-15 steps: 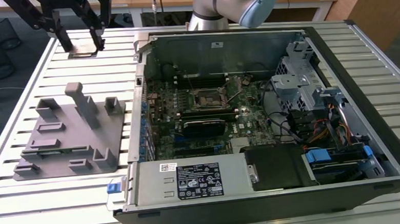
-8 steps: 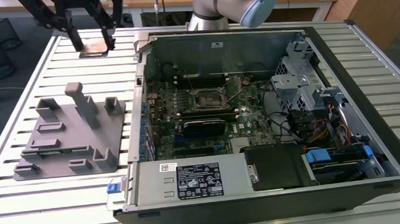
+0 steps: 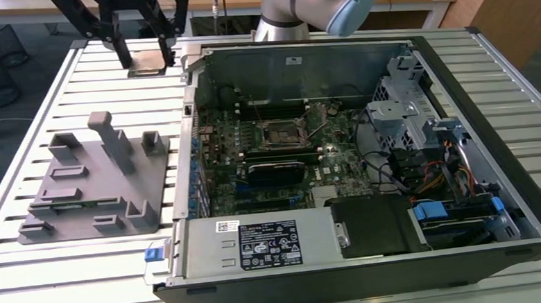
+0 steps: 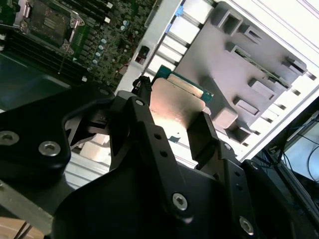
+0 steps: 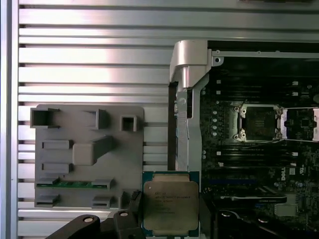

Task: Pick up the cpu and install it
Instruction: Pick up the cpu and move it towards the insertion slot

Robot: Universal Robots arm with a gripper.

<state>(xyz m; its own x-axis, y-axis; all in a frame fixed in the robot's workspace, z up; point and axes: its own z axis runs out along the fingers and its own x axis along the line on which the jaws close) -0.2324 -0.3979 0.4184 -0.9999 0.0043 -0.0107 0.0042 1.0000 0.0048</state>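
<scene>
cpu [image 5: 171, 201] clamped in the gripper [image 3: 144, 59], upper left of the exterior view, not yet at the socket [image 3: 279, 131].
exterior view, left to right: grey fixture [image 3: 87, 196] on the slatted table [image 3: 27, 115] at left centre. up and right of it is the gripper, clenched on the cpu by two opposite edges, well above the table and outside the computer case [image 3: 294, 74]. the socket sits mid-frame on the board, well apart from the chip. in both wrist views the metal top faces the camera, with a finger [image 4: 202, 127] on each side. judgement: carry step. keep the chip flat, clear the case's left wall, match notches to the socket before lowering, and set it straight down with no sliding, since the pins would bend easily. socket frame looks open, not certain.
</scene>
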